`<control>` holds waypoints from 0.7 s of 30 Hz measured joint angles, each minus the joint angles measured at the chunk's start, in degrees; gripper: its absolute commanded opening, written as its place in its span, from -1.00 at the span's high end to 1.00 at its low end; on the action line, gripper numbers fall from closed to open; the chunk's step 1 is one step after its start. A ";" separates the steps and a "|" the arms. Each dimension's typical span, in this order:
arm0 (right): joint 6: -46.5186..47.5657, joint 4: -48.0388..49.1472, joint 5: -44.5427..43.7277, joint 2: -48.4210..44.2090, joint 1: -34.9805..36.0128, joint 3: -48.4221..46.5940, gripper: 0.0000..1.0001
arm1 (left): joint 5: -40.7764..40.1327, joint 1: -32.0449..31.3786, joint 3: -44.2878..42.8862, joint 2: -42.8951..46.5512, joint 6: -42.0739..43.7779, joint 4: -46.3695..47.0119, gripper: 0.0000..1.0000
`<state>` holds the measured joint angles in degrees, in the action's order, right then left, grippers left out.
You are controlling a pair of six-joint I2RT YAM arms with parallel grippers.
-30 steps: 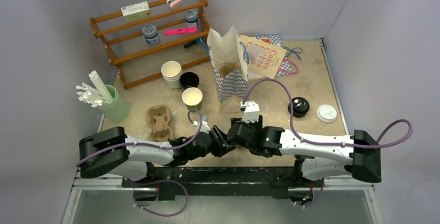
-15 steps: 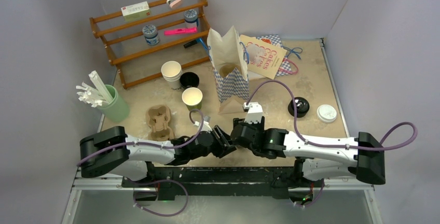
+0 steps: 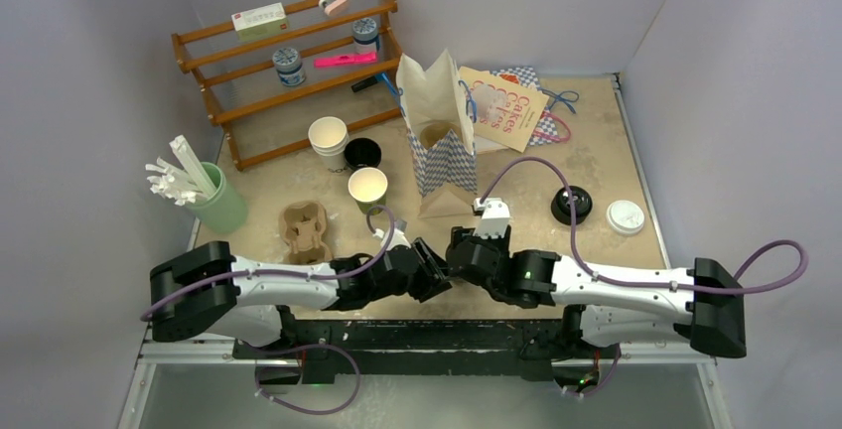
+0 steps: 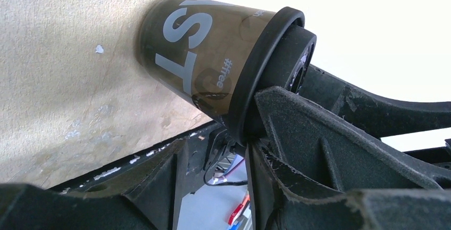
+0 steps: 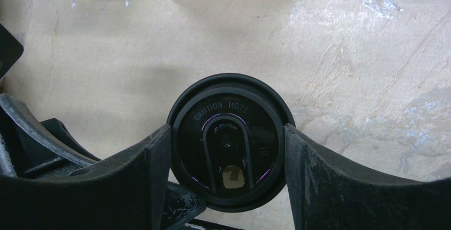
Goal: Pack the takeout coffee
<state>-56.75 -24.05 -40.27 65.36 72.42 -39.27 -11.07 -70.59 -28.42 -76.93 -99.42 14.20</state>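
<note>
Takeout coffee (image 4: pixel 202 54) sits on the table (image 5: pixel 372 54) just beside its near edge. Left wrist reads "#free" and big "ST" on its side; right wrist, "CAUTION HOT!" on the lid (image 5: pixel 227 142); top view hides it. Right gripper (image 5: pixel 227 134) pinches the lid rim; left gripper (image 4: pixel 215 126) half-spread at its side, I can't tell contact. Open tabletop toward the bag (image 3: pixel 437 131).

- The coffee cup (image 5: pixel 228 142) stands on the bench (image 3: pixel 596 151) nearest me, in front of the paper bag (image 3: pixel 437 126).
- A cup carrier (image 3: pixel 305 230) lies to its left, a lid (image 3: pixel 626 216) far right.
- The rack (image 3: pixel 288 62) stands behind, at my left.
</note>
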 measured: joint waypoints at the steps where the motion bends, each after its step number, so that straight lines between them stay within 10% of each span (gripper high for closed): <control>1: -0.07 0.28 0.00 -0.28 0.00 0.28 0.27 | -0.02 -0.04 -0.48 0.00 0.20 -0.96 0.09; 21: -1.44 15.76 -3.48 -0.04 -0.44 5.66 0.32 | -3.17 -0.04 -4.96 0.90 3.28 -13.07 0.06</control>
<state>-58.19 -8.29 -43.75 65.32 71.99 -33.61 -14.24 -70.63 -33.39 -76.03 -96.14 1.13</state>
